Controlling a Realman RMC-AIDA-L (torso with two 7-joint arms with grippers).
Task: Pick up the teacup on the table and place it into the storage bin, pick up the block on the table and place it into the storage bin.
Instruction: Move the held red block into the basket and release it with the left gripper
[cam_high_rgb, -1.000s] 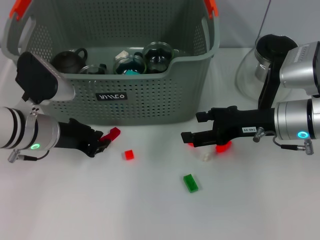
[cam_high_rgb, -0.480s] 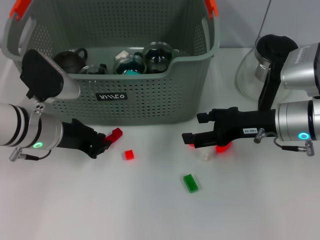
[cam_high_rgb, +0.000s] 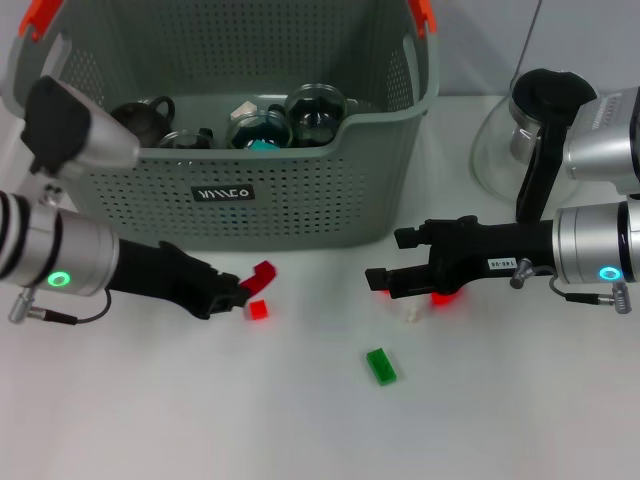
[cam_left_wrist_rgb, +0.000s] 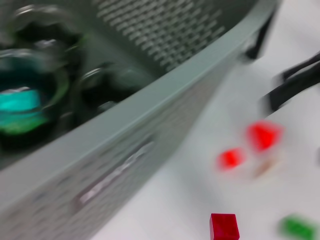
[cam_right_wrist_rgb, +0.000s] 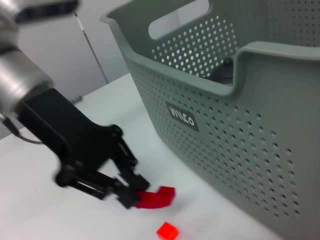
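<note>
Label (cam_high_rgb: 224, 192) white-on-black, unreadable | left gripper (cam_high_rgb: 247, 290) clamps red block (cam_high_rgb: 263, 274) | right gripper (cam_high_rgb: 378, 282) jaws parted

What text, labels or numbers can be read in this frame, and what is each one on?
Black label on the front wall of the storage bin: white stylised lettering, roughly "VINCO", also seen in the right wrist view; not clear enough to be sure.
White sticker on the right arm near the right gripper: characters too small to read.
</note>
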